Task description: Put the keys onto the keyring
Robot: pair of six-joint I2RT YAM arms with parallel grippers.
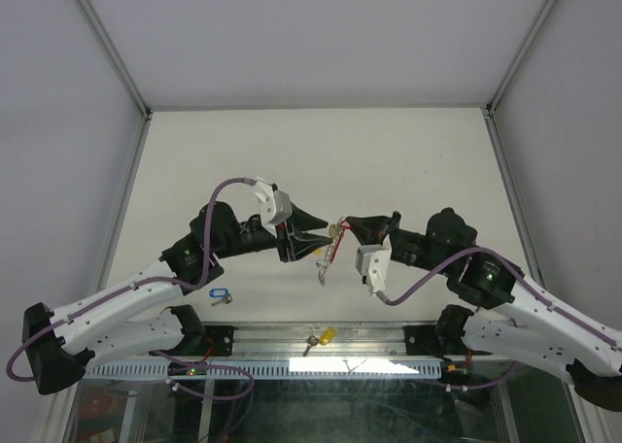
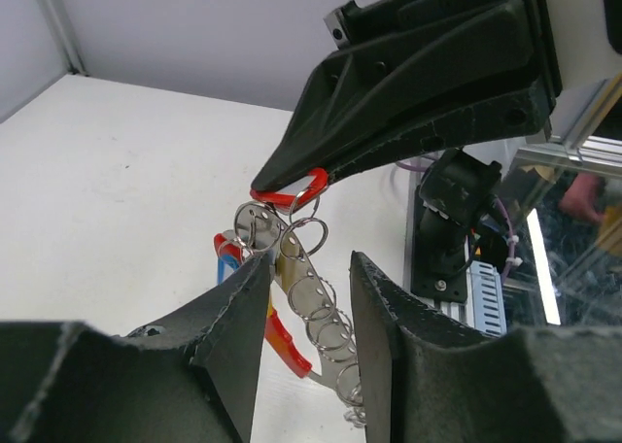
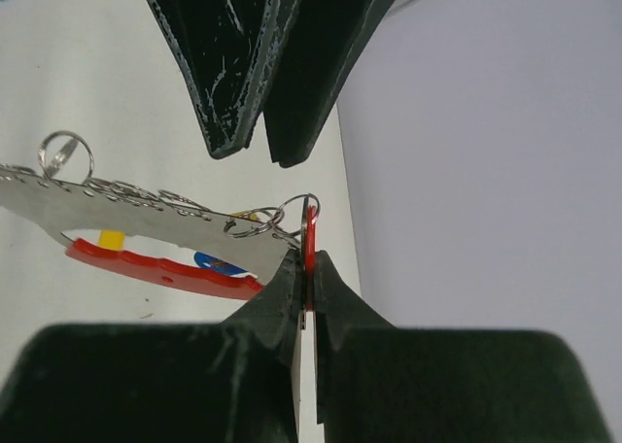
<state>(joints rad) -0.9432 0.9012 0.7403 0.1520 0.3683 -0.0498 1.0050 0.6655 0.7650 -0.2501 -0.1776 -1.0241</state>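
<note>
**While the right claw pins the keyring, two keys lie loose**

Where the two arms meet above the middle of the table, the keyring hangs in the air between them. The right gripper is pressed together on the end of the ring's red band, with only the thin red edge showing between its fingers. The row of silver rings trails down and away from that grip, with yellow and blue tags beside the red band.

The left gripper has its fingers apart, one on each side of the ring row. The left finger looks to be against a ring at its tip, though the wrist view is too close to be sure. The right gripper's black fingers overhang the row from above.

A blue-tagged key lies flat on the table just beside the left arm's forearm, well apart from the keyring. A yellow-tagged key rests on the metal rail at the near edge, between the two arm bases. Purple cables loop off both wrists.
</note>
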